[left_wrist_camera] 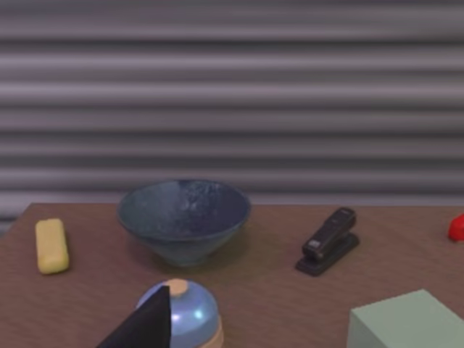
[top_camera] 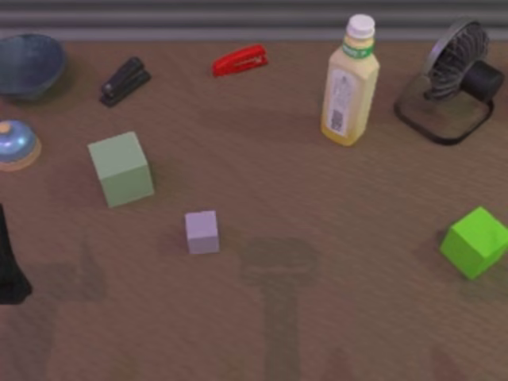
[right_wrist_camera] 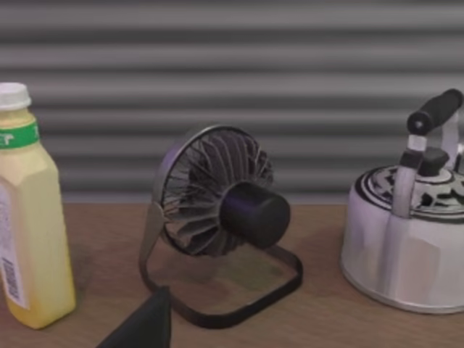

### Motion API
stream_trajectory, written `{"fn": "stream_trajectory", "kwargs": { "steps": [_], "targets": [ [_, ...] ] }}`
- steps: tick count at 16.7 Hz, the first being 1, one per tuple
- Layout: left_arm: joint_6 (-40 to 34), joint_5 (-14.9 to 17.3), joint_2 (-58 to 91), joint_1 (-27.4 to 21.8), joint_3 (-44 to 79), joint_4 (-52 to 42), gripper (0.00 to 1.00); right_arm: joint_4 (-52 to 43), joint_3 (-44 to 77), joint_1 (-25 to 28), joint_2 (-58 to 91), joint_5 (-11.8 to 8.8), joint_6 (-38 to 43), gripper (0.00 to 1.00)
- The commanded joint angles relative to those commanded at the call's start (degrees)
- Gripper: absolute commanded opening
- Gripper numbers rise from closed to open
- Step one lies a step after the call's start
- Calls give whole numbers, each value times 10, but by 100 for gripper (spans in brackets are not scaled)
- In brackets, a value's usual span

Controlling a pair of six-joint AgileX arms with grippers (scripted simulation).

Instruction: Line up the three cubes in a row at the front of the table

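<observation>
Three cubes stand apart on the brown table (top_camera: 333, 317). The large sage-green cube (top_camera: 121, 169) is at the left, and its corner (left_wrist_camera: 409, 322) also shows in the left wrist view. Toward the middle sits the small lavender cube (top_camera: 202, 232). The lime-green cube (top_camera: 475, 241) is near the right edge, turned at an angle. My left arm (top_camera: 9, 270) is at the left edge, away from all cubes; a dark part of its gripper (left_wrist_camera: 145, 326) shows in its wrist view. The right arm is outside the top view; a dark part of its gripper (right_wrist_camera: 141, 326) shows before the fan.
Along the back stand a blue bowl (top_camera: 30, 65), black stapler (top_camera: 125, 80), red stapler (top_camera: 240, 60), yellow bottle (top_camera: 350, 83) and black fan (top_camera: 454, 79). A blue bell (top_camera: 16, 144) is at the left. The wrist views add a kettle (right_wrist_camera: 406, 239) and a yellow block (left_wrist_camera: 52, 246).
</observation>
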Motion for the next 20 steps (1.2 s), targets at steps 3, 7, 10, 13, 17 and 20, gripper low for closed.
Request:
{"fn": "stream_trajectory", "kwargs": {
  "steps": [3,7,10,13,17,20],
  "targets": [
    [-2,0,6,-2,6,-4,100,0,0,0,0,0,0,100],
    [-35,2,90,-28,87,-55,100,0,0,0,0,0,0,100],
    [-77,1,216,-60,196,-123,100,0,0,0,0,0,0,100],
    [-126,0,388,-99,326,-210,100,0,0,0,0,0,0,100],
    [-197,0,657,-156,508,-338,100,0,0,0,0,0,0,100],
    [-249,0,850,-197,638,-431,100,0,0,0,0,0,0,100]
  ]
}}
